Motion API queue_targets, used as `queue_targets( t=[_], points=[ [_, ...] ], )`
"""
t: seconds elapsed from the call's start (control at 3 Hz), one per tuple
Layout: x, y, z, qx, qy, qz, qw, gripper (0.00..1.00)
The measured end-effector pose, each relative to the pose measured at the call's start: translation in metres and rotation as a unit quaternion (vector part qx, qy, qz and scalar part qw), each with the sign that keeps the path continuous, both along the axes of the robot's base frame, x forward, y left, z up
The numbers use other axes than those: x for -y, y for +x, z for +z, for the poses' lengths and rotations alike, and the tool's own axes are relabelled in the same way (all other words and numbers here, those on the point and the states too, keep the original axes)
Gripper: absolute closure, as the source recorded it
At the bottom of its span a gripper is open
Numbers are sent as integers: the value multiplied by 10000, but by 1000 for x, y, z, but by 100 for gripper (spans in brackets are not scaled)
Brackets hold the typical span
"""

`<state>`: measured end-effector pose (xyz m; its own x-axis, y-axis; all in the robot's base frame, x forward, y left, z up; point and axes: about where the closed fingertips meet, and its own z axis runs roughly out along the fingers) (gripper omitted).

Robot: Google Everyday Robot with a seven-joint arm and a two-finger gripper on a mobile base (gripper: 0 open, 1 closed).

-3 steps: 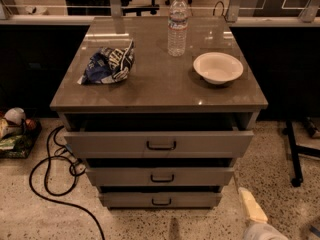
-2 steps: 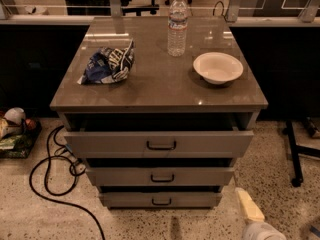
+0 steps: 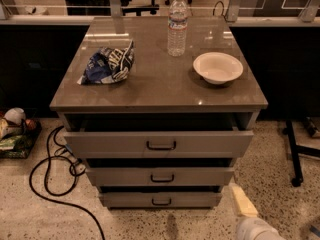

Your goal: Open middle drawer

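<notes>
In the camera view, your pincer [image 3: 243,202] sits at the bottom right. It is low over the speckled floor, just off the right-hand corner of the drawer stack and nearer the camera than the drawer fronts. Only a pale, slanting piece of it and a white rounded part below it show. You cannot tell whether it is wide or narrow, and nothing shows in it.

The middle drawer [image 3: 200,176] is the second of three fronts under the desk [image 3: 160,91]. It lies between the top drawer [image 3: 210,144], which juts out toward you with a dark gap behind its front, and the bottom drawer [image 3: 190,199].

The middle drawer's handle [image 3: 162,178] is a small dark loop at the centre of the front. It lies flat, with its long axis running left to right across the view.

The relation that matters is that the handle lies up and to the left of the pincer, and further in toward the cabinet. In my judgement you need to bring the pincer leftward and up to the handle's height, meet the loop square across its long axis, then draw straight back toward the camera. Mind the overhanging top drawer just above the handle.
</notes>
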<state>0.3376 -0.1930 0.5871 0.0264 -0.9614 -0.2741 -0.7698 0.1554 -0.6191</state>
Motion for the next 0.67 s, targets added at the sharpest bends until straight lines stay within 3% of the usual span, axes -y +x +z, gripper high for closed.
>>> queue_targets(
  t=[0.33,0.67],
  points=[
    [-26,17,-15,251,11,325,9992,0],
    [-65,29,-49,353,-81,794,9962,0]
  ],
)
